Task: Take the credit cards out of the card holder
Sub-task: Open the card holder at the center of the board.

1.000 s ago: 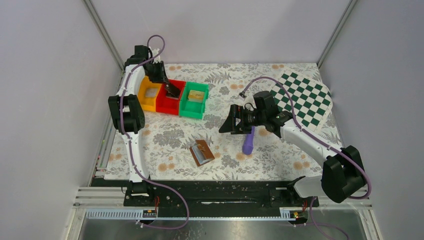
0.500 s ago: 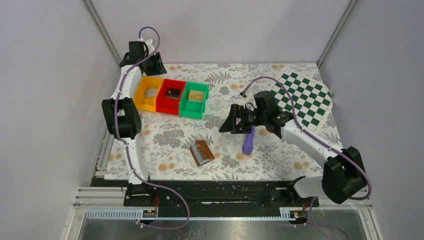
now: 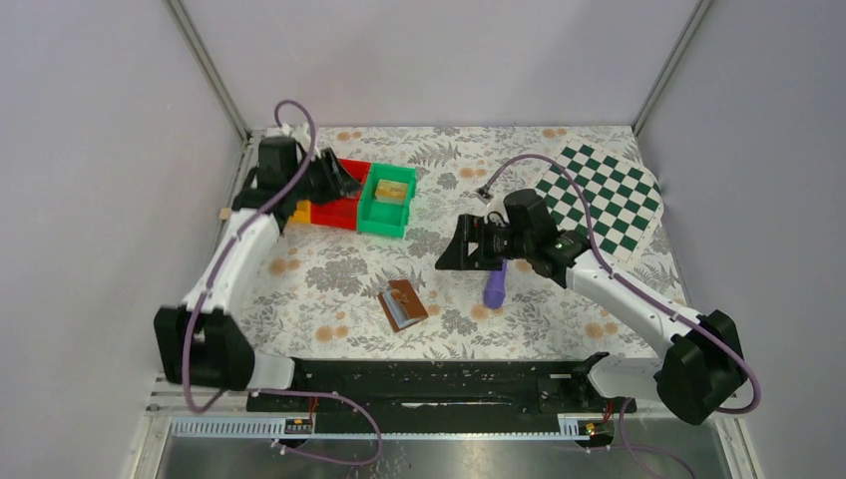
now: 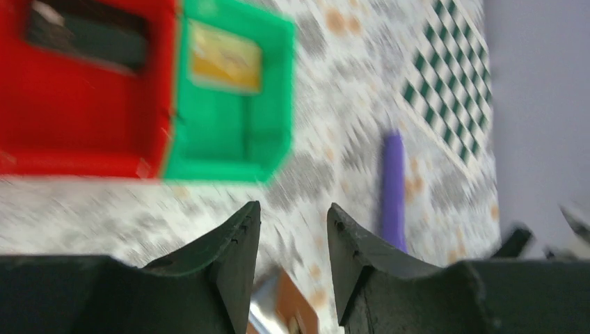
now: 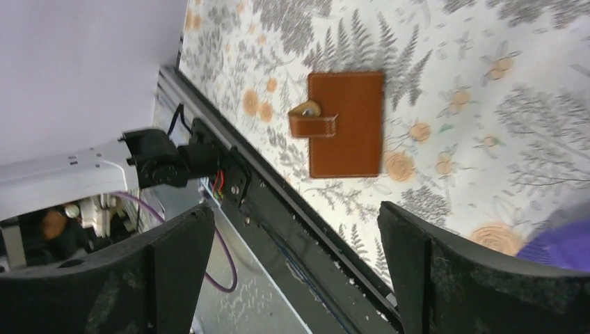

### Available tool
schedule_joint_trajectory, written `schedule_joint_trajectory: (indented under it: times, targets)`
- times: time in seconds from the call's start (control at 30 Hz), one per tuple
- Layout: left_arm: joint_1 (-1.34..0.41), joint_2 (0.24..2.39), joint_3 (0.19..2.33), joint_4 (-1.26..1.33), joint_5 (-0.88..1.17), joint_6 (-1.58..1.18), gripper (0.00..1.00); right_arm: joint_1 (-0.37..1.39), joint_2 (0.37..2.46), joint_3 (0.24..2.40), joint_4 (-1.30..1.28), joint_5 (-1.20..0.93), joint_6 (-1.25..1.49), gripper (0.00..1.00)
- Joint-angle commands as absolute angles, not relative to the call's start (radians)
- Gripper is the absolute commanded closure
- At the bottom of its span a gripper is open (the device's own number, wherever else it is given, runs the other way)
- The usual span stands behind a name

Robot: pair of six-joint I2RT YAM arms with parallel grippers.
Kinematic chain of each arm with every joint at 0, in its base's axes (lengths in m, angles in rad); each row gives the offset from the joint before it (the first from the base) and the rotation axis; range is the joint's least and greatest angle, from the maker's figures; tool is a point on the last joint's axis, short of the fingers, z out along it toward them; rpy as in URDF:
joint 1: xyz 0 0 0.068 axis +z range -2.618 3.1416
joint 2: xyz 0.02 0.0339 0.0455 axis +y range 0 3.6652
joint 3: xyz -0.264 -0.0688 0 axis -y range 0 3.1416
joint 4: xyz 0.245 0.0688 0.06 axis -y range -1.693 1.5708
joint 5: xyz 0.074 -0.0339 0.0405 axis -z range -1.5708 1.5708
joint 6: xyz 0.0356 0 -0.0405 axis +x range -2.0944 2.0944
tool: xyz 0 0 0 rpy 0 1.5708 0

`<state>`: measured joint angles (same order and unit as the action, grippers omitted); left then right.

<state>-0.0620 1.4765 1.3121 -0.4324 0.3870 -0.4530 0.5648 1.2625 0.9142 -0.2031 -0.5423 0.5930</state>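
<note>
The brown card holder (image 3: 403, 303) lies flat on the floral mat, near the front middle. It also shows in the right wrist view (image 5: 344, 124), with its strap tab across it. My left gripper (image 3: 337, 180) hovers over the red bin (image 3: 346, 208), open and empty. In the left wrist view my left gripper (image 4: 292, 216) points past the bins, with a corner of the card holder (image 4: 296, 313) below its jaws. A dark card (image 4: 90, 38) lies in the red bin and a yellow card (image 4: 224, 47) in the green bin (image 3: 387, 200). My right gripper (image 3: 454, 249) is wide open and empty, right of and beyond the card holder.
A purple stick (image 3: 496, 282) lies under the right wrist. An orange bin (image 3: 299, 212) is mostly hidden behind the left arm. A green-and-white chequered mat (image 3: 604, 195) lies at the back right. The black base rail (image 5: 292, 209) runs along the near edge.
The left arm has swung from the back left corner out over the bins, its gripper now above the red bin. The right gripper has barely shifted. The card holder has not moved.
</note>
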Motion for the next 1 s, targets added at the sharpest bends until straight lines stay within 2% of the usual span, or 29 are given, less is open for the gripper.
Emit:
schedule_joint_trajectory:
  times: [0.0, 0.17, 0.23, 0.37, 0.47, 0.63, 0.97]
  targets:
    - [-0.127, 1.225, 1.044, -0.337, 0.481, -0.554, 0.6, 0.703, 1.249, 0.935, -0.225, -0.402, 0.595, 0.06]
    - [-0.146, 0.984, 0.823, -0.409, 0.477, -0.529, 0.59, 0.87, 1.293, 0.946, -0.225, -0.187, 0.574, 0.03]
    - [-0.149, 0.908, 0.746, -0.434, 0.478, -0.523, 0.59, 0.92, 1.325, 0.956, -0.204, -0.158, 0.58, 0.06]
    - [-0.15, 0.803, 0.611, -0.451, 0.462, -0.551, 0.59, 1.029, 1.397, 0.984, -0.111, -0.178, 0.639, 0.18]
    - [-0.187, 0.763, 0.609, -0.478, 0.386, -0.607, 0.59, 1.117, 1.477, 1.022, -0.066, -0.161, 0.656, 0.26]
    - [-0.187, 0.719, 0.583, -0.492, 0.314, -0.676, 0.59, 1.216, 1.604, 1.073, -0.045, -0.079, 0.652, 0.32]
    - [-0.189, 0.717, 0.494, -0.413, 0.411, -0.747, 0.6, 1.228, 1.696, 1.08, -0.081, 0.23, 0.562, 0.31]
